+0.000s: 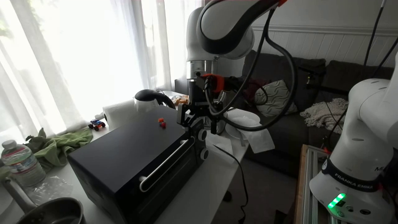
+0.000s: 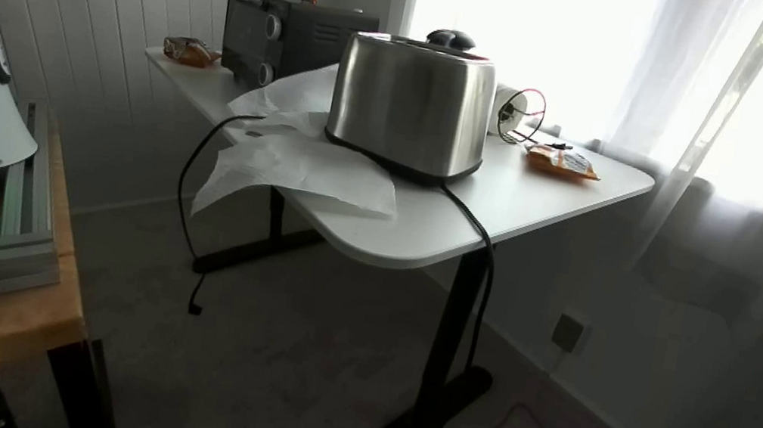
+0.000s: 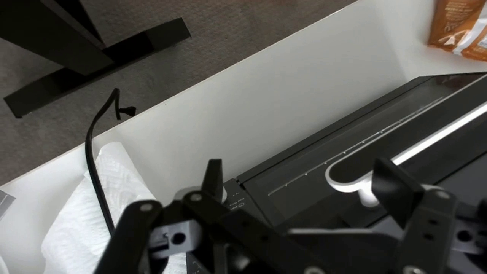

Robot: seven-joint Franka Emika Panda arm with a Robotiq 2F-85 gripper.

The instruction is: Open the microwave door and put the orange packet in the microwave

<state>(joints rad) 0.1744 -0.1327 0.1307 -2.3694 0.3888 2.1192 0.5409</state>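
The microwave, a large matte black box, stands on the white table with its microwave door closed. A silver bar handle runs along the door's top edge. Above the front corner by the knobs, my gripper points down with its jaws spread wide and nothing between them. In the wrist view, a finger of my gripper overlaps the handle's near end; contact cannot be judged. Two orange packets show: one past the microwave's far end, also an orange packet in the wrist view; another behind the toaster.
Tiny red pieces lie on the microwave's top. A steel toaster, paper towels and a loose cord are on the knob side. A pot, water bottle and green cloth stand around the far end.
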